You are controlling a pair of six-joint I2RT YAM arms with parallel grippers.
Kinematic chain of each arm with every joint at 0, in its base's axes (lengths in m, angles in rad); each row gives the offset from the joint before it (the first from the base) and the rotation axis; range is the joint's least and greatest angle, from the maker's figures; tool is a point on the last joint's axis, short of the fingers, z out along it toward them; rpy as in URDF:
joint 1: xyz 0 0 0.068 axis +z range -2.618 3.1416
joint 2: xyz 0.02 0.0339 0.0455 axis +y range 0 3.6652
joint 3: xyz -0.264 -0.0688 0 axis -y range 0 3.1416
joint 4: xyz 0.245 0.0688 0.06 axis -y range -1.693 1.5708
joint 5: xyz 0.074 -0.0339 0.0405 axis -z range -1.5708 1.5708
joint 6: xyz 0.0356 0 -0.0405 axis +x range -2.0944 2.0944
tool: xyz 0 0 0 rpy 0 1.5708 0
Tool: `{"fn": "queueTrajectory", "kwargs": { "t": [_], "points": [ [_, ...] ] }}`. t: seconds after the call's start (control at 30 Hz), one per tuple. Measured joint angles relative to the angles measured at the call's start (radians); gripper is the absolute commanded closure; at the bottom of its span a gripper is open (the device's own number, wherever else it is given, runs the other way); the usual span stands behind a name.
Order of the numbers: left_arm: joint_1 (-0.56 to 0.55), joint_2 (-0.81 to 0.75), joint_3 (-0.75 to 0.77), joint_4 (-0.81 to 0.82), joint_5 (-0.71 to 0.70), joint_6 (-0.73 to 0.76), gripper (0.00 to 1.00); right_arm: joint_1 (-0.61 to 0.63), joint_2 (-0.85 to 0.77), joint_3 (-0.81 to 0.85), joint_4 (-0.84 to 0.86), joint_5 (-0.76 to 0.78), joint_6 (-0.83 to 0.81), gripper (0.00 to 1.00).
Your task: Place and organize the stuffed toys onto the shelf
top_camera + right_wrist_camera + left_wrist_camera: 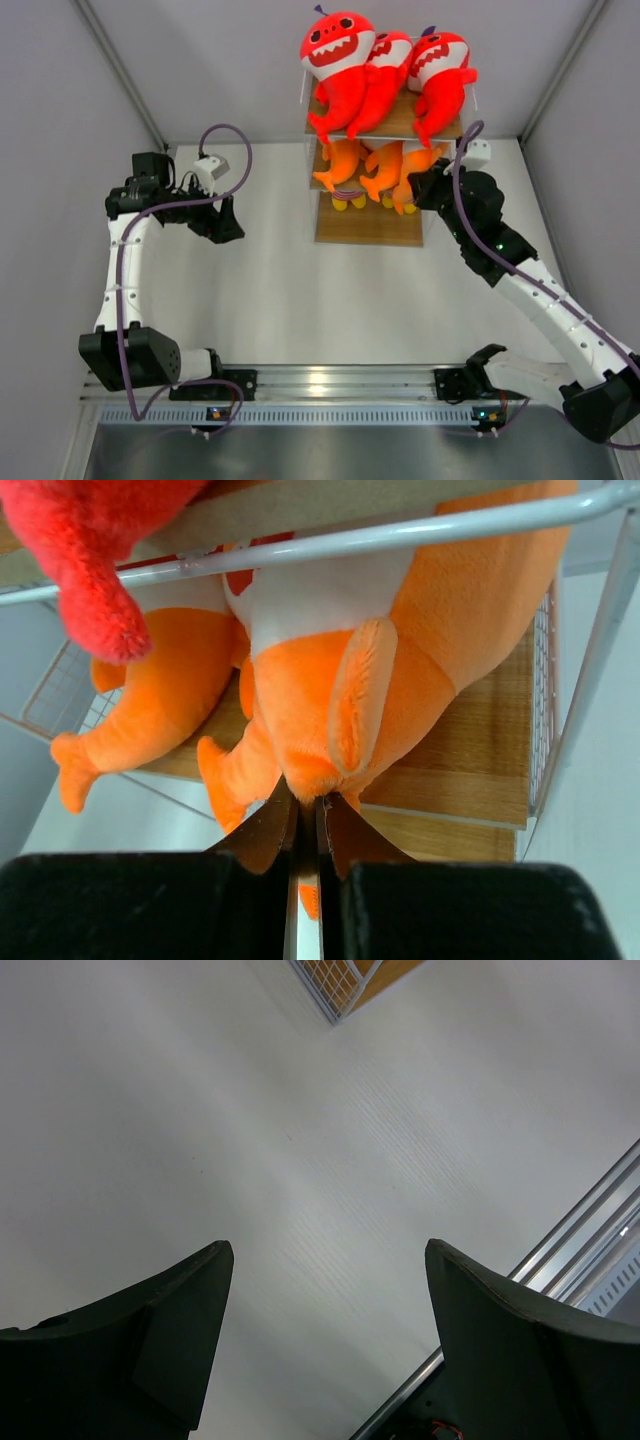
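Observation:
The shelf stands at the back centre. Three red sharks lie side by side on its top board, tails hanging over the front. Three orange fish lie on the middle board. My right gripper is at the right end of the middle tier. In the right wrist view it is shut on the lower edge of the rightmost orange fish, which rests on the wooden board. My left gripper is open and empty over the bare table, left of the shelf.
The shelf's white wire frame runs just above the held fish, and a red shark tail hangs beside it. An aluminium rail crosses the near table edge. Grey walls close in the left, right and back.

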Motion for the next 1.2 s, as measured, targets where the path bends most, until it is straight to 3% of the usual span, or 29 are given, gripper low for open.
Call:
{"fn": "queueTrajectory", "kwargs": {
  "t": [0.37,0.57,0.9,1.2],
  "points": [
    [0.0,0.0,-0.006,0.0,0.0,0.001,0.17,-0.071,-0.037,0.001,0.0,-0.257,0.034,1.0],
    [0.0,-0.001,-0.011,0.0,0.0,0.005,0.17,-0.177,-0.037,0.0,-0.019,-0.323,0.127,1.0],
    [0.0,-0.001,-0.015,0.0,0.0,0.007,0.17,-0.239,-0.03,0.004,-0.095,-0.219,0.18,0.91],
    [0.0,-0.001,-0.015,0.0,0.0,0.007,0.17,-0.104,0.04,0.099,-0.109,0.009,0.097,0.87]
  ]
}}
